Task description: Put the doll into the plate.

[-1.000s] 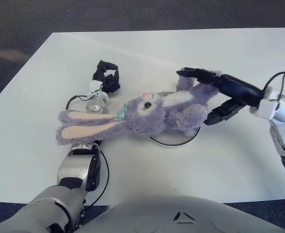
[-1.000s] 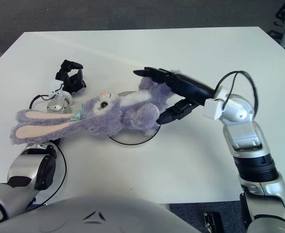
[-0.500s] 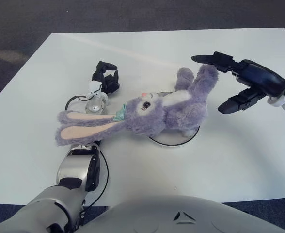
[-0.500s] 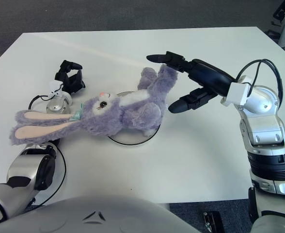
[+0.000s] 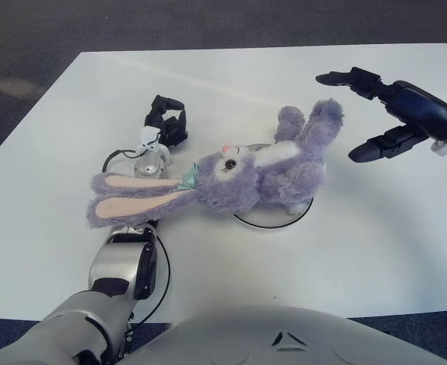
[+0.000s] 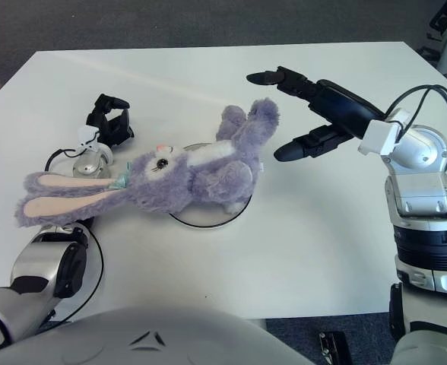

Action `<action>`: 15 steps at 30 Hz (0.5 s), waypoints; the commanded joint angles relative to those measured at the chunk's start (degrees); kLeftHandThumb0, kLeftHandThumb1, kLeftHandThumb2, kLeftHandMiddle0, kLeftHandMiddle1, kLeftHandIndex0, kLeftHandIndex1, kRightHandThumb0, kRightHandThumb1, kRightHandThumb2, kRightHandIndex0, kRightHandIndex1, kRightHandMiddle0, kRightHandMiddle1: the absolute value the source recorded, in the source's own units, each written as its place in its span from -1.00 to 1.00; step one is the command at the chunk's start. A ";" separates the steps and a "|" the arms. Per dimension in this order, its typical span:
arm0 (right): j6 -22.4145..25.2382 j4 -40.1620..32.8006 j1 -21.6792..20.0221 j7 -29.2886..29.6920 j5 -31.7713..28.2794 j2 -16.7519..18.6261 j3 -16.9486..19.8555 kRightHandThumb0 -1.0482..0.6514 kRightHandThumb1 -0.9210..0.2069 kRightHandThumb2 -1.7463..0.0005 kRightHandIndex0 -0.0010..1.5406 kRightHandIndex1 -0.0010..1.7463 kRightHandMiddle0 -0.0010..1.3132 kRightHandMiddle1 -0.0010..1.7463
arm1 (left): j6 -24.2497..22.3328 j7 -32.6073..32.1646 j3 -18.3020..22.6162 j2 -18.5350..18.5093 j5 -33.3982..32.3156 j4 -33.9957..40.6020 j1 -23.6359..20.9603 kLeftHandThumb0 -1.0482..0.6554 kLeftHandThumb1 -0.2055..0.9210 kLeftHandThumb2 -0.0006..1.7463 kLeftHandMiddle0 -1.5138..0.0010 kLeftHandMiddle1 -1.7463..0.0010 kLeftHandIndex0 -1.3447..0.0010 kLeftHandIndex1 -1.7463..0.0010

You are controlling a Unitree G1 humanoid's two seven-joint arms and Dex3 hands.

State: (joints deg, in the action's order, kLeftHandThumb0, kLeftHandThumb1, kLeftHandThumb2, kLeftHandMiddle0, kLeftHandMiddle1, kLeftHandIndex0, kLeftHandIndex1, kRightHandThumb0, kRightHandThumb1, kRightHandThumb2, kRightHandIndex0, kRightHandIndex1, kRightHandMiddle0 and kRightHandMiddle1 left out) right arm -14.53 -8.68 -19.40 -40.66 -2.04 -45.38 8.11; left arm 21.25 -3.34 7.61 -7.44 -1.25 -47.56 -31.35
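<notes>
Filling most of the frame, the white tabletop point(image 5: 345, 251) carries everything. At its middle lies the doll point(image 5: 231, 179), a purple plush rabbit on its side: its body and legs rest over the plate point(image 5: 273, 217), while its head and long pink-lined ears stretch left, off the plate and onto the tabletop. Both feet point up toward the top of the frame.

At the upper right, the right hand point(image 6: 311, 110) hovers clear of the doll, just right of its raised feet. Its fingers point(image 6: 273, 77) are spread wide apart, one reaching left above and another lower down, holding nothing.

Left of centre, the left hand point(image 5: 166, 122) shows beside the doll's head, just above the ears. Its dark fingers are curled inward and grip nothing that can be seen.
</notes>
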 commanded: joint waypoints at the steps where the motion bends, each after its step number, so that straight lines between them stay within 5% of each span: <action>1: -1.85 4.89 -3.67 1.89 3.83 -1.02 -0.78 -0.91 -0.88 0.75 -0.88 -0.96 -1.00 -0.62 | -1.99 0.68 -0.16 0.28 0.10 -2.86 3.28 -0.21 0.60 -0.05 -0.19 -1.00 0.51 -1.00; 8: -1.59 13.13 -7.10 5.78 7.36 1.45 -2.63 -0.84 -0.92 0.73 -0.78 -0.93 -1.00 -0.36 | -1.98 -0.06 -0.38 -0.17 0.81 -3.30 3.19 -0.21 0.61 -0.05 -0.21 -1.00 0.52 -1.00; 15: 6.52 16.78 -9.31 4.81 -1.05 5.00 -0.60 -0.65 -0.74 0.50 -0.63 -0.82 -1.00 0.00 | -1.10 -0.29 0.17 -0.08 0.47 -3.23 3.41 -0.21 0.65 -0.09 -0.19 -1.00 0.54 -1.00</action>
State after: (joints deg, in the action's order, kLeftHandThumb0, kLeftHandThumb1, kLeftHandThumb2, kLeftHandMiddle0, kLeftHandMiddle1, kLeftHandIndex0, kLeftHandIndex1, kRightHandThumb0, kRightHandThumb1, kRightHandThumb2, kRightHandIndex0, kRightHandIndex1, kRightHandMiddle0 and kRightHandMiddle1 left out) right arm -10.07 6.12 -26.86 -35.49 -0.16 -41.66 6.55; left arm 21.59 -3.30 7.55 -7.73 -0.85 -47.79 -31.41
